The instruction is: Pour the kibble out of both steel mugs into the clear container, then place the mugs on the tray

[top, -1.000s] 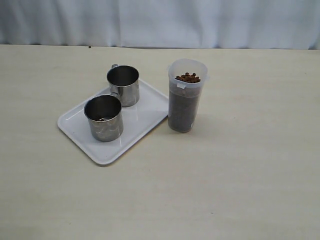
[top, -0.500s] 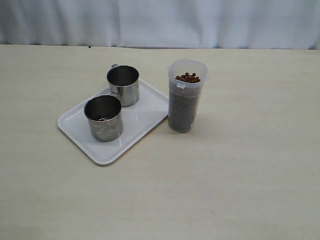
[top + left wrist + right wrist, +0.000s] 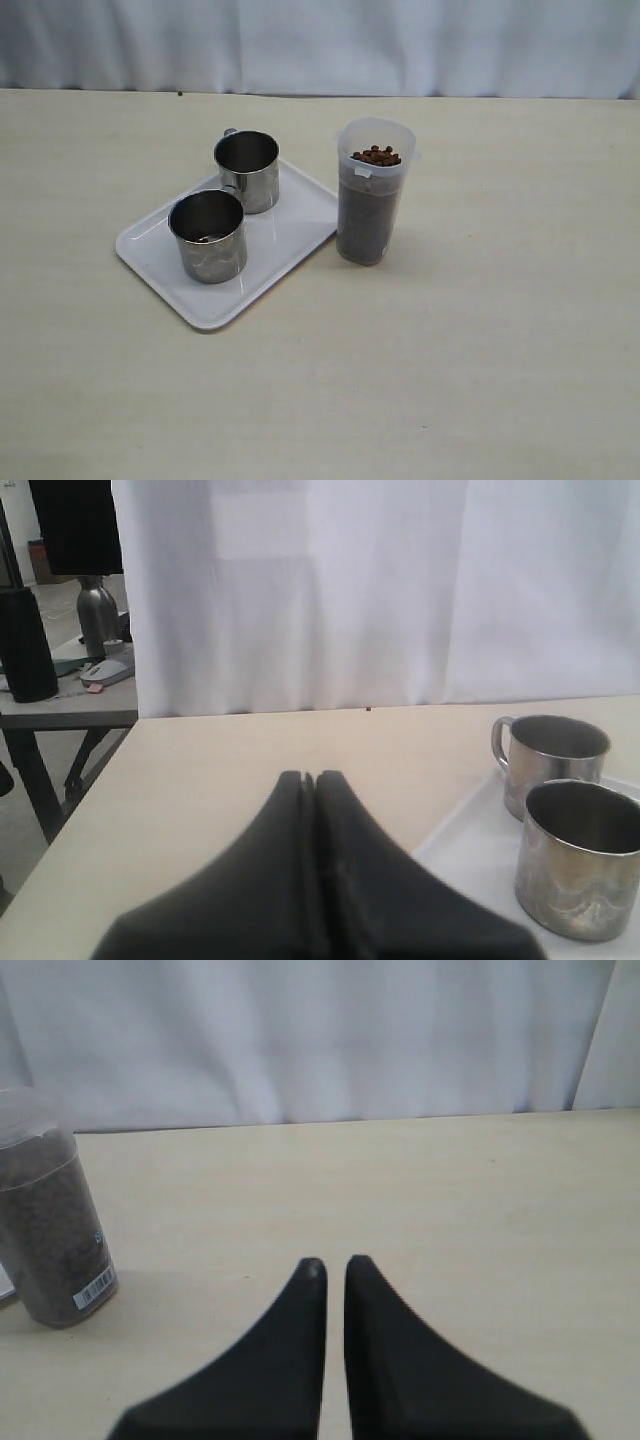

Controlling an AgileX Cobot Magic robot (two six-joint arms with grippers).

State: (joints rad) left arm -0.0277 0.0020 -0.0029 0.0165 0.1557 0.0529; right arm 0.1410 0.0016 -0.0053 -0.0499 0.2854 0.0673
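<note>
Two steel mugs stand upright on the white tray [image 3: 290, 235]: one at the back [image 3: 246, 168], one at the front [image 3: 208, 236]. Right of the tray, on the table, stands the clear container [image 3: 372, 200], filled nearly to the rim with kibble [image 3: 376, 155]. Neither gripper shows in the exterior view. My left gripper [image 3: 309, 776] is shut and empty, hanging over bare table short of the tray [image 3: 470, 845] and both mugs [image 3: 548, 752] [image 3: 580, 865]. My right gripper [image 3: 335, 1263] is shut with nothing held, well apart from the container [image 3: 52, 1230].
A white curtain [image 3: 320, 45] hangs along the table's far edge. Beyond the table's edge in the left wrist view stands a side table [image 3: 60, 715] with a metal bottle [image 3: 96, 610] and small items.
</note>
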